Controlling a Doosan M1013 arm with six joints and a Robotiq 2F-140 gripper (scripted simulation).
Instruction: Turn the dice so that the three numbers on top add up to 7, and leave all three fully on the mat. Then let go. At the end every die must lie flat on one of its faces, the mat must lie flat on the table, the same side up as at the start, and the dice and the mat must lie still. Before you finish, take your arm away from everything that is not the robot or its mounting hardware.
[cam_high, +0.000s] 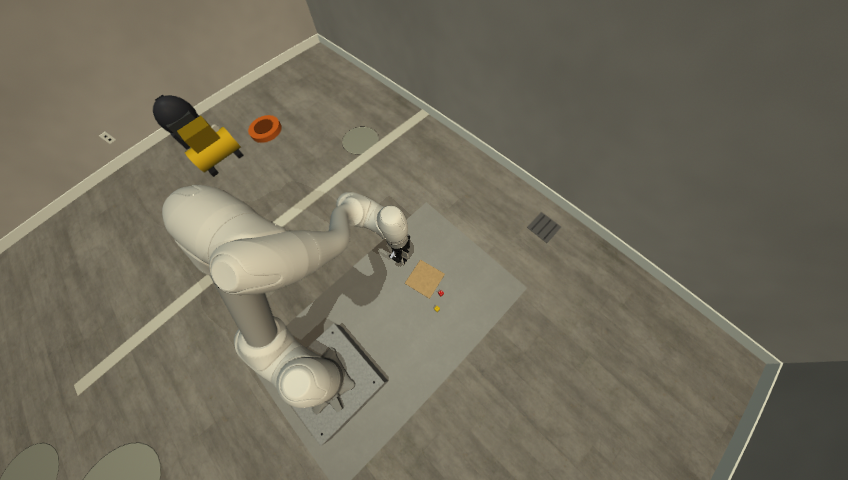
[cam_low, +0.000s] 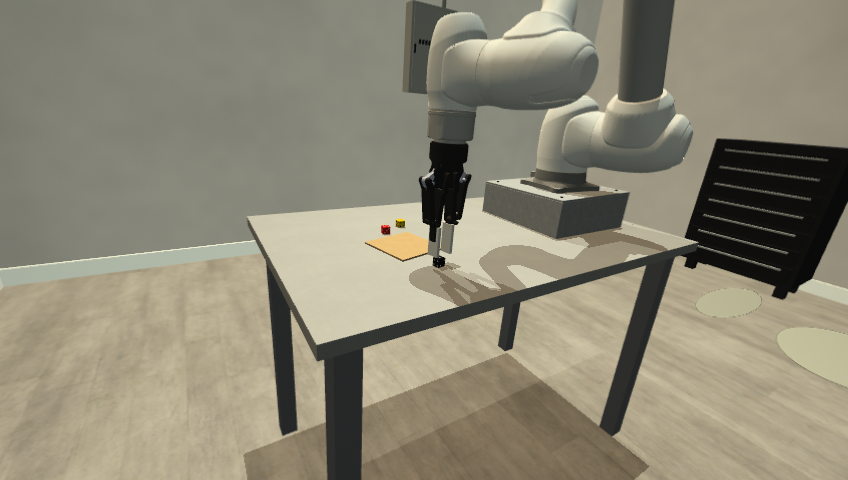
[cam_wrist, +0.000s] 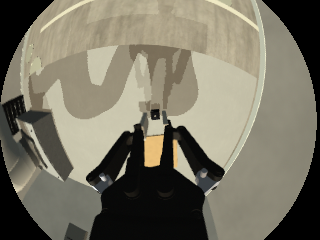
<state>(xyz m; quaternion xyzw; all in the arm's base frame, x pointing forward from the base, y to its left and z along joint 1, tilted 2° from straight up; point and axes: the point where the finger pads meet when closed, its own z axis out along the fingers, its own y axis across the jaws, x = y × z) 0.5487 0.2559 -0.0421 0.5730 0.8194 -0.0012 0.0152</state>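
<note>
A tan mat (cam_low: 397, 245) lies flat on the grey table, also in the overhead view (cam_high: 424, 277). A black die (cam_low: 438, 261) sits on the table just off the mat's near corner. My gripper (cam_low: 443, 248) hangs upright right over it, fingertips just above the die, narrowly open and holding nothing. In the wrist view the black die (cam_wrist: 155, 114) shows between the fingertips of my gripper (cam_wrist: 155, 117), with the mat (cam_wrist: 160, 150) behind. A red die (cam_low: 385, 228) and a yellow die (cam_low: 400, 223) sit on the table beyond the mat's far side, both off it.
The robot's grey base block (cam_low: 553, 205) stands on the table to the right of the mat. The table's front edge (cam_low: 476, 303) runs close to the black die. A black slatted rack (cam_low: 767, 214) stands on the floor at far right.
</note>
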